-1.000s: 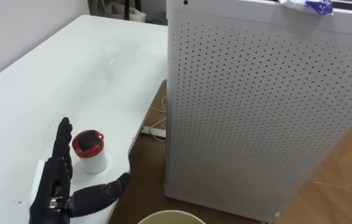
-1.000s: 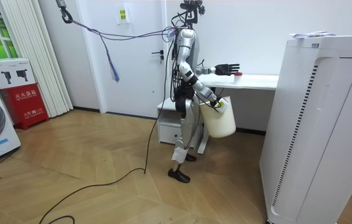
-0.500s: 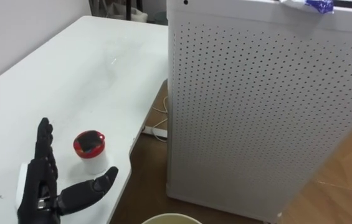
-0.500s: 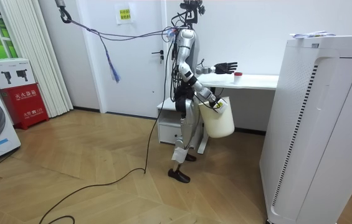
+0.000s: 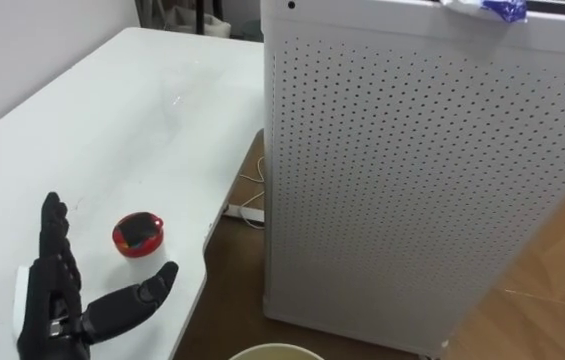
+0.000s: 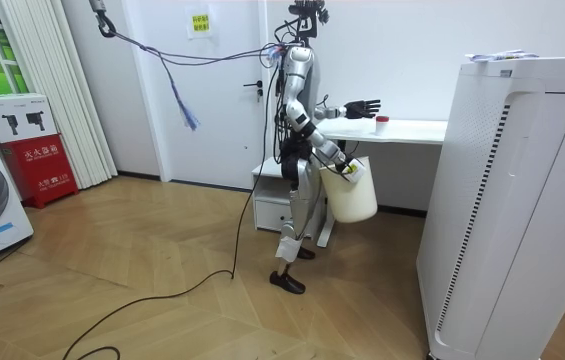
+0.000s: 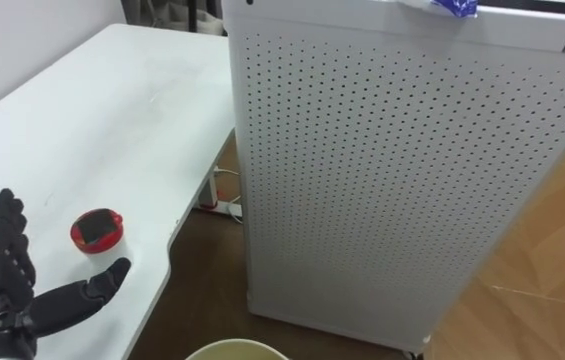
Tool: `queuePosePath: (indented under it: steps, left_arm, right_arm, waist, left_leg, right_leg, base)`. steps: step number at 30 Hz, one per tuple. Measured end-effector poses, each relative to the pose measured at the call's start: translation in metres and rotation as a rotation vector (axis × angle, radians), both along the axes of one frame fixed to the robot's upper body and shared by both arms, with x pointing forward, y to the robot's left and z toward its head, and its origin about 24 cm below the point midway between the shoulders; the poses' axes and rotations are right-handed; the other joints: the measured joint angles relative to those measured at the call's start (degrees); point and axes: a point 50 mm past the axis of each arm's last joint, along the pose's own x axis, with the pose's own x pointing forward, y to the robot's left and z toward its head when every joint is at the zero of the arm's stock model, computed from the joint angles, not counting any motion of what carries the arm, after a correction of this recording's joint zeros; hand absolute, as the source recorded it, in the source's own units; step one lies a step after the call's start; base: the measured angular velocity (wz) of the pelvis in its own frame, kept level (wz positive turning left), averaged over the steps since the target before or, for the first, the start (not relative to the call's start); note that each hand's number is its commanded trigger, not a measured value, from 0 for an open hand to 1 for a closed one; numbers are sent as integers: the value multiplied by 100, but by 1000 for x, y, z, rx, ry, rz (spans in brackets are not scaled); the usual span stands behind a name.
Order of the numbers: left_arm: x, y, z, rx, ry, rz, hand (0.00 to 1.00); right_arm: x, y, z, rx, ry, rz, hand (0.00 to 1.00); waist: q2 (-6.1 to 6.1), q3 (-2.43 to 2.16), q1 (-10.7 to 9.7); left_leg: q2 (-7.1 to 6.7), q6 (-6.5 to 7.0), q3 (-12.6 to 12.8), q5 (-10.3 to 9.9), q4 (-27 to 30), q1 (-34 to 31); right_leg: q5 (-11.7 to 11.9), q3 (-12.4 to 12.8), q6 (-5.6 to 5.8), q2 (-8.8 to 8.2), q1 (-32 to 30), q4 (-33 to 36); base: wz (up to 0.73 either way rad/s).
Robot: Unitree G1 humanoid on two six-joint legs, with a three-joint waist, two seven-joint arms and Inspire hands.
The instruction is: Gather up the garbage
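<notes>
Currently my left hand [image 5: 50,302] is released: the fingers are straight and point away from me, the thumb is spread out toward my right, and nothing is held in it. It sits over the near part of the white table [image 5: 142,110].

1. Task item: the small red-lidded cup [image 5: 138,235] stands on the table close to the table's right-hand edge. It lies in the opening between my fingers and thumb, just beyond the thumb tip, and is apart from both.
2. Right hand [image 6: 343,161]: in the room view it is held out low in front of me at the rim of a cream bucket [image 6: 350,192], which hangs in front of my legs. This hand is clenched on the bucket. The bucket rim also shows at the bottom edge of the eye views.
3. Position: I stand upright at the end of the table, with the left arm extended level over it.
4. Surroundings: a tall white perforated cabinet [image 5: 422,170] stands on the wooden floor to the right of the table. A crumpled blue-and-white wrapper [image 5: 484,8] lies on its top.
</notes>
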Motion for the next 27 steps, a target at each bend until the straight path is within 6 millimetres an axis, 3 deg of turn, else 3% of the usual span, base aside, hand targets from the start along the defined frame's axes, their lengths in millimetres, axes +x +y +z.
queuePosePath:
  steps: [8, 16, 27]
  left_arm:
    - [9, -8, -8, -6, 28, -23, 0]
    - [18, -17, -10, -8, 34, -59, 0]
    - [20, -17, -24, -16, 93, -58, 0]
  right_arm:
    - [0, 4, 0, -3, -1, 17, 100]
    - [0, 6, 0, 0, -4, 26, 100]
    - [0, 6, 1, -3, -5, 23, 100]
  waist:
    - [-11, 6, -162]
    - [58, 19, -292]
    - [85, 7, -297]
  left_leg:
    - [0, 0, -14, -1, 23, 7]
    - [14, 0, 9, -4, 38, 9]
    - [23, -1, 42, -4, 25, 55]
  right_leg:
    - [1, -6, 2, 7, 40, -2]
    - [3, 17, 0, 20, 35, -2]
    - [4, 54, -3, 25, 45, 21]
  base:
    - [1]
    - [0]
    - [0]
